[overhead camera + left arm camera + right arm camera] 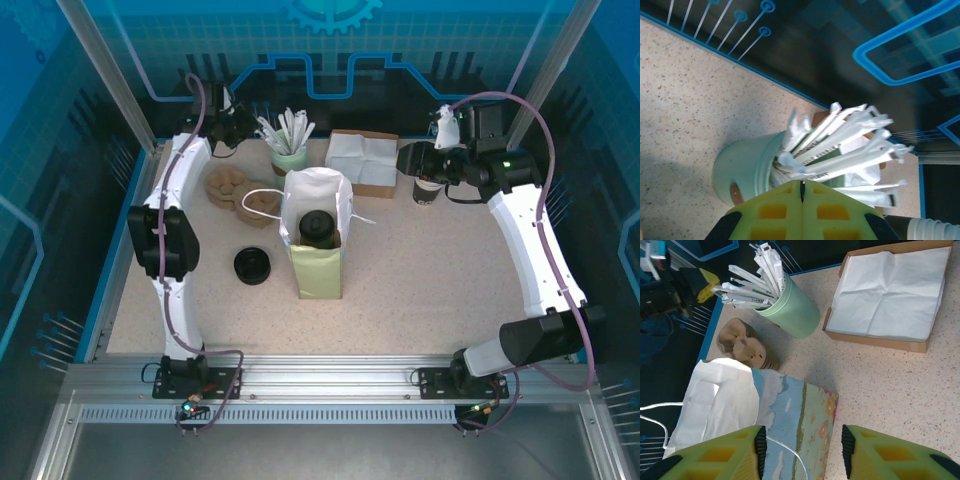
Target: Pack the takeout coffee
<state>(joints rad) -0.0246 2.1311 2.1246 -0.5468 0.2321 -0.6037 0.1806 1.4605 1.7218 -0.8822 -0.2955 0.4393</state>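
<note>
Black plastic marks the takeout coffee (320, 228) for us: we see its round lid down through the open mouth of the paper bag (318, 272), which stands upright near the middle of the table (430, 270). A loose black lid (252, 265) lies on the table just to the left of the bag.

We see the left gripper (238, 128) at the far left corner, beside the mint-green cup of stirrers (290, 158). In its wrist view its yellow jaws are pressed together (802, 186), with the stirrer cup (742, 167) just ahead of them.

We find the right gripper (410, 158) by the napkin box (362, 160), well apart from the bag. Its jaws stand apart (801, 450), holding nothing. Brown pulp carriers (240, 195) sit between the stirrer cup and the bag.
</note>
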